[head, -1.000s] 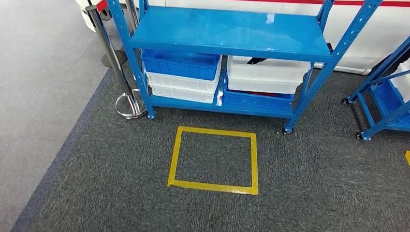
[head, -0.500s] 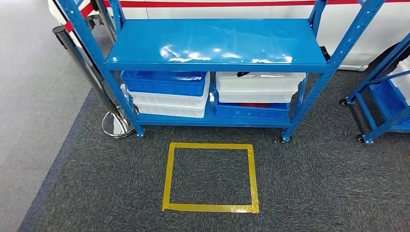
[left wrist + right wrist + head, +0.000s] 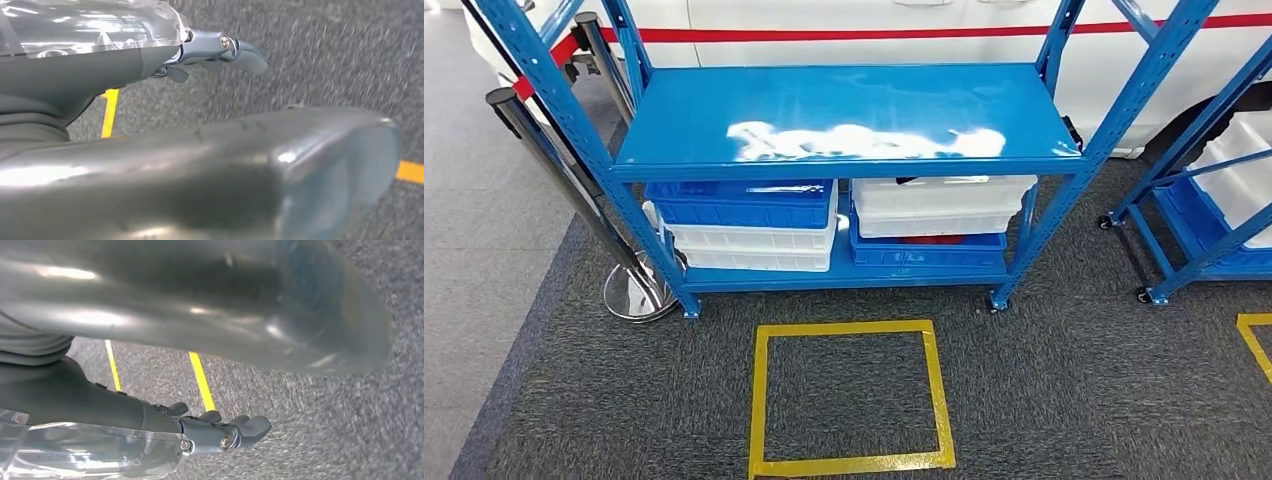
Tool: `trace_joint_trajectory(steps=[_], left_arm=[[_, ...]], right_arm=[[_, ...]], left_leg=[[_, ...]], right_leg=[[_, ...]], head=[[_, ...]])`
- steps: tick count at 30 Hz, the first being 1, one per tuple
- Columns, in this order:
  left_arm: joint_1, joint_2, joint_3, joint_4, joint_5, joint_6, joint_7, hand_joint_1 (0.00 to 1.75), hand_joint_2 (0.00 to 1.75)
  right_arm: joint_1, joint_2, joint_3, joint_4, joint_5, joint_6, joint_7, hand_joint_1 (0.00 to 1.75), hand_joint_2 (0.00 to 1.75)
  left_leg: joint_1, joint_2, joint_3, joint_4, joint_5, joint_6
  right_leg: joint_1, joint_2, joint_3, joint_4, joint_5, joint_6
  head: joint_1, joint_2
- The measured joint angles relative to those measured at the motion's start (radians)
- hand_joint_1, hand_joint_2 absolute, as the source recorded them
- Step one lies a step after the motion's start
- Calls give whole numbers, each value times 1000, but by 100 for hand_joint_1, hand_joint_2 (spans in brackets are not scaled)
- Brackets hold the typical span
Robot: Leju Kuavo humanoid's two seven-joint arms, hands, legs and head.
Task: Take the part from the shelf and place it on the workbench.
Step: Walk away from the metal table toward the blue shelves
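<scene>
A blue metal shelf (image 3: 844, 110) stands ahead in the head view, and its middle board is bare and shiny. Under that board sit a blue bin (image 3: 739, 203) on white bins (image 3: 749, 245) at the left. At the right a white bin (image 3: 939, 205) rests on a blue bin (image 3: 924, 252). A dark thing (image 3: 914, 181) pokes over the white bin's rim, and something red (image 3: 934, 240) shows in the blue bin below it. What these are I cannot tell. My left hand (image 3: 220, 50) and right hand (image 3: 220, 432) hang over grey carpet, fingers stretched out and holding nothing.
A yellow tape square (image 3: 759, 400) marks the carpet in front of the shelf. A chrome barrier post (image 3: 544, 150) with a round base (image 3: 634, 292) stands by the shelf's left leg. A second blue wheeled rack (image 3: 1194, 230) is at the right. A white vehicle (image 3: 874, 20) is behind.
The whole picture has shifted: the camera has moved, and the shelf now sits lower and squarer in view, with the tape square at the bottom edge. Nothing on the shelf has moved.
</scene>
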Motion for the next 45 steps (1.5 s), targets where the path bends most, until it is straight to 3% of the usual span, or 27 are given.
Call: trace_joint_trajectory(steps=[2, 3, 4, 6, 7, 9, 12, 14, 17, 18, 19, 21, 23, 25, 28, 30, 32, 33, 34, 36, 37, 39, 43, 45], left_arm=[[3, 1, 0, -1, 1, -5, -3, 0, 0], [5, 1, 0, -2, 1, -7, -4, 0, 0], [7, 1, 0, -2, 1, -7, -5, 0, 0], [10, 1, 0, -2, 1, -8, -6, 0, 0], [10, 1, 0, -2, 1, -8, -6, 0, 0], [9, 1, 1, -2, 1, -9, -8, 0, 0], [7, 2, 1, -3, 1, -14, -9, 0, 0], [8, 3, 1, -4, 0, -18, -9, 0, 0], [10, 3, 2, -4, 0, -20, -9, 0, 0], [11, 3, 2, -4, 0, -21, -9, 0, 0], [12, 3, 2, -4, 1, -21, -9, 0, 0], [15, 4, 2, -4, 2, -22, -9, 0, 0], [15, 6, 3, -4, 2, -21, -10, 0, 0], [15, 7, 3, -5, 3, -21, -11, 0, 0], [17, 7, 4, -6, 2, -21, -12, 0, 0], [18, 6, 4, -6, 2, -21, -11, 0, 0], [17, 6, 4, -6, 1, -22, -9, 0, 0], [17, 6, 4, -6, 0, -22, -8, 0, 0], [18, 6, 4, -6, 0, -22, -7, 0, 0], [20, 5, 4, -6, -1, -22, -6, 0, 0], [21, 4, 4, -6, -1, -22, -6, 0, 0], [19, 4, 4, -7, 0, -22, -6, 0, 0], [15, 5, 4, -8, 0, -22, -6, 0, 0], [13, 5, 4, -8, 0, -22, -6, 0, 0]], right_arm=[[1, 0, 0, 3, 2, 0, 0, 0, 0], [2, 0, 0, 4, 2, 0, 0, 0, 0], [3, 0, 0, 4, 3, 0, 0, 0, 0], [5, -1, 0, 6, 4, 0, 0, 0, 0], [5, -1, 0, 6, 4, 0, 0, 0, 0], [3, -1, 0, 7, 5, 0, 0, 0, 0], [3, -1, 0, 9, 9, 0, -1, 0, 0], [3, -2, 0, 10, 11, 0, -1, 0, 0], [4, -2, 0, 11, 13, 0, -1, 0, 0], [4, -2, 0, 11, 14, 1, -1, 0, 0], [5, -3, 0, 12, 15, 1, -1, 0, 0], [5, -3, 0, 15, 17, 2, -1, 0, 0], [4, -4, 0, 19, 18, 3, -2, 0, 0], [2, -4, 0, 22, 18, 3, -2, 0, 0], [1, -5, 0, 25, 19, 3, -2, 0, 0], [0, -7, 0, 26, 19, 2, -2, 0, 0], [-1, -9, 0, 27, 20, 1, -1, 0, 0], [0, -11, 0, 28, 20, 1, -1, 0, 0], [1, -13, 0, 29, 20, 0, -1, 0, 0], [3, -15, 0, 30, 21, 0, -1, 0, 0], [4, -15, 0, 31, 21, 0, -1, 0, 0], [5, -16, 0, 33, 21, 1, -1, 0, 0], [5, -16, 0, 37, 21, 1, -1, 0, 0], [5, -17, 0, 37, 21, 1, -1, 0, 0]], left_leg=[[-3, 1, 1, 0, -7, 5], [-4, 1, 4, 0, -12, 6], [-5, 0, 9, 0, -15, 5], [-6, 0, 21, 0, -23, 1], [-8, -1, 26, 2, -28, -3], [-11, -1, 30, 2, -34, -13], [-12, 0, 33, 6, -41, -29], [-11, 0, 7, 66, -76, -39], [-4, 0, -94, 257, -151, -50], [-3, 0, -115, 287, -150, -51], [-3, 0, -116, 276, -126, -50], [-4, 0, -67, 152, -44, -42], [-11, 1, -16, 42, -3, -28], [-17, 1, 1, 13, -13, -16], [-10, 0, 32, -17, -21, 1], [-6, 0, 56, -30, -28, 9], [-6, 0, 67, -31, -39, 12], [-6, 0, 74, -31, -46, 12], [-6, -1, 84, -30, -54, 10], [-4, -2, 109, -30, -72, 3], [-4, -1, 121, -29, -83, -3], [-5, -1, 133, -28, -99, -16], [-5, 0, 140, 0, -111, -41], [-3, 1, 96, 84, -137, -50]], right_leg=[[-2, -7, -74, 121, -39, 4], [-2, -7, -94, 140, -27, 5], [-2, -8, -96, 121, 4, 4], [-1, -10, -54, -5, 94, -2], [1, -11, -32, -65, 122, -5], [4, -11, -13, -122, 137, -14], [0, -11, -7, -133, 137, -29], [-6, -13, 2, -141, 138, -39], [-5, -14, 12, -142, 128, -45], [-5, -14, 17, -142, 123, -45], [-5, -13, 25, -142, 117, -44], [-5, -11, 45, -142, 102, -40], [-3, -10, 59, -143, 89, -31], [-3, -11, 66, -146, 85, -18], [-3, -12, 68, -114, 89, 0], [-6, -12, 18, -28, 56, 7], [-8, -12, -71, 88, 9, 10], [-9, -12, -106, 122, 3, 12], [-10, -13, -127, 125, 18, 15], [-12, -14, -116, 30, 108, 19], [-10, -15, -101, -31, 150, 17], [-6, -17, -83, -104, 187, 4], [-4, -15, -67, -117, 178, -31], [-6, -15, -51, -121, 170, -42]], head=[[0, 0], [0, 0], [0, 0], [0, 0], [0, 0], [0, 0], [-1, 0], [-4, 0], [-6, 0], [-6, 0], [-6, 0], [-6, 0], [-5, 0], [-5, 0], [-4, 0], [0, 0], [2, 0], [3, 0], [3, 0], [3, 0], [3, 0], [2, 0], [1, 0], [-1, 0]])
